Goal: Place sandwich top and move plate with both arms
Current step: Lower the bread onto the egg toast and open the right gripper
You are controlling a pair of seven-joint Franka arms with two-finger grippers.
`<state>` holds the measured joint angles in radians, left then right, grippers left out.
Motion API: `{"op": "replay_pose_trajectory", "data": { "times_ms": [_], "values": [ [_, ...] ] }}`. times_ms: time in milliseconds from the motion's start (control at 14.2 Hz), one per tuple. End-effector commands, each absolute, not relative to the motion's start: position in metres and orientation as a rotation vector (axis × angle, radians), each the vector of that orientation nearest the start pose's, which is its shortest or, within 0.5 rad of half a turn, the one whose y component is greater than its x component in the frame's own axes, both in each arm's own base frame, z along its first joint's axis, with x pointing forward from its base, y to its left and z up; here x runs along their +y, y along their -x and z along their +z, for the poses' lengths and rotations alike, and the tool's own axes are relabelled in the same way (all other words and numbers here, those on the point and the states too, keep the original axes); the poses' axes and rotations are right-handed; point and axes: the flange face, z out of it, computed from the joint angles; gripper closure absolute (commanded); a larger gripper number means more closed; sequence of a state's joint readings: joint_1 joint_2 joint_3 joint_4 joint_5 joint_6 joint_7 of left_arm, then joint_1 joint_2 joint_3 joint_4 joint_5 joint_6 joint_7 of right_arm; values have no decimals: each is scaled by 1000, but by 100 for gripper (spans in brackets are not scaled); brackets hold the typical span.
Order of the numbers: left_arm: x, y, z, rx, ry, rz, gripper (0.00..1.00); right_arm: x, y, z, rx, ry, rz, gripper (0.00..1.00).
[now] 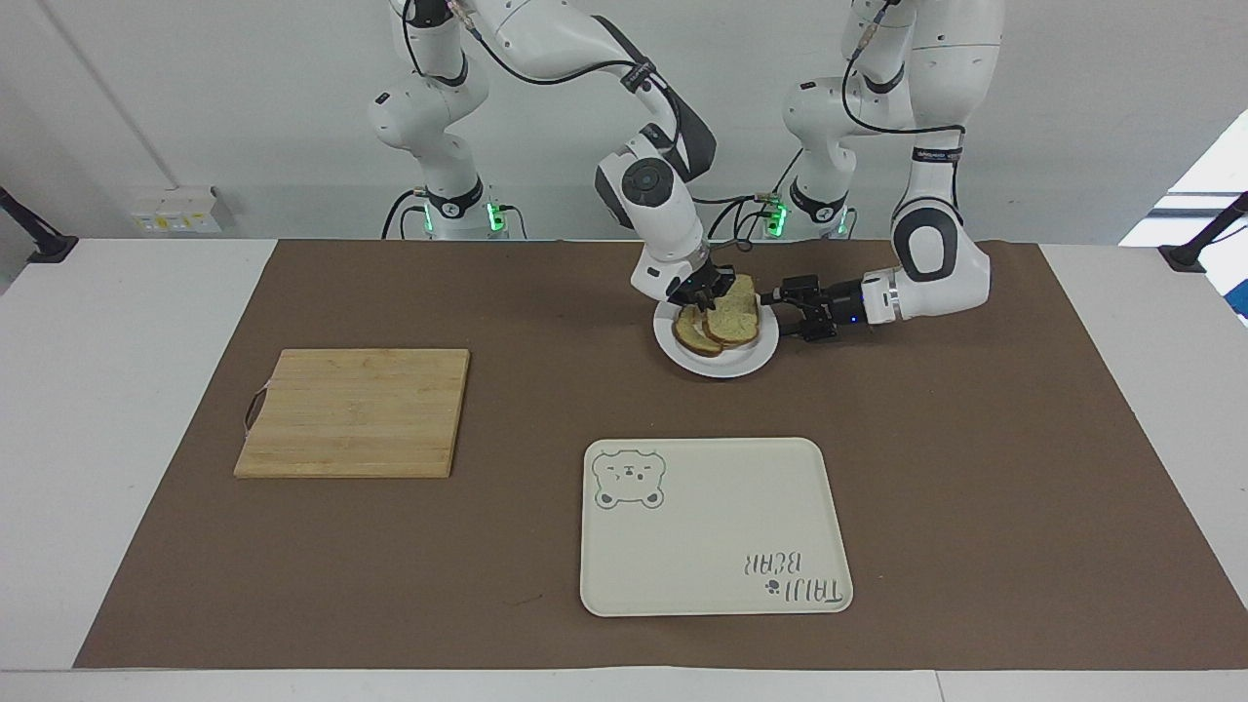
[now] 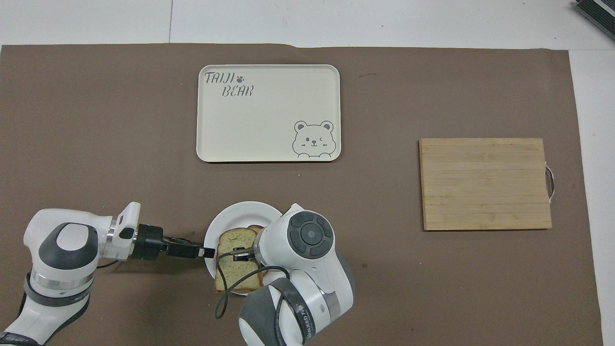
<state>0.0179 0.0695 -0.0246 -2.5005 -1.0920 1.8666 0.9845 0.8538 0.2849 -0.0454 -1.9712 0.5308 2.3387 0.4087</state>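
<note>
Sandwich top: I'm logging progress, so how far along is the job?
Done: the sandwich top lies on the lower slice on the plate. In hand: the right tool sits at the top slice's edge; release unclear. The left tool waits open beside the plate's rim. Left: both arms moving the plate.

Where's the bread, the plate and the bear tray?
Bread [image 1: 733, 316], facing view: middle of the top slice.
Plate [image 2: 242, 212], overhead view: bare rim, the part farthest from the robots.
Bear tray [image 2: 269, 115], overhead view: plain middle.
</note>
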Motion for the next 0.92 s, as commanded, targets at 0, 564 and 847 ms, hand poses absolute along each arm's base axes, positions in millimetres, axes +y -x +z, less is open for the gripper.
{"op": "replay_pose_trajectory", "data": {
  "times_ms": [0,564,847],
  "values": [
    [-71,-411,245,-255,-2059,-131,1,445,-424,343,-51,2760,199,0],
    [-71,-412,245,-275,-2056,-119,17,385,-468,380,-123,2888,66,0],
    [-70,-413,245,-276,-2055,-112,50,333,-487,419,-108,2968,43,0]
  ]
}}
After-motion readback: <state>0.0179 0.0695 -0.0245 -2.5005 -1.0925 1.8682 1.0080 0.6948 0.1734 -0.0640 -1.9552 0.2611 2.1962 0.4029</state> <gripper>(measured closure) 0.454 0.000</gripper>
